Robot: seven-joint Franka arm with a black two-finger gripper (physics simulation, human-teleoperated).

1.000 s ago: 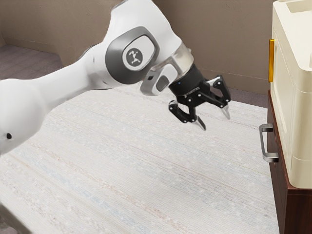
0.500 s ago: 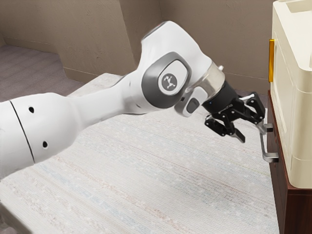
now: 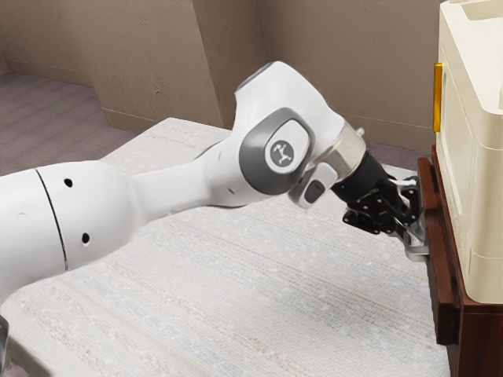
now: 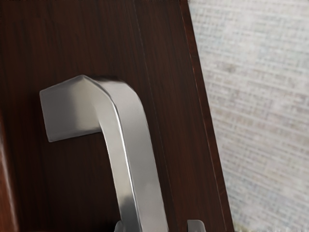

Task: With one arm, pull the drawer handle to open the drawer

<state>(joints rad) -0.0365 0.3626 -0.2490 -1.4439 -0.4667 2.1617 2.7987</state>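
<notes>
A cream box (image 3: 475, 173) stands at the exterior view's right edge, with an upright yellow strip (image 3: 438, 98) on its side; its top, cut off by the frame, seems recessed. The pale table (image 3: 236, 314) has a woven, faintly striped surface. Beyond it are a brown wall (image 3: 338, 47) with a jutting corner and a purplish-grey floor (image 3: 39, 118).

dark reddish-brown wooden drawer (image 3: 442, 294) at the exterior view's right, slightly open, its flat front upright, silvery-grey metal handle (image 4: 137, 159) fixed to that front, its flat-sided bar standing off the wood, bent at a corner
</notes>
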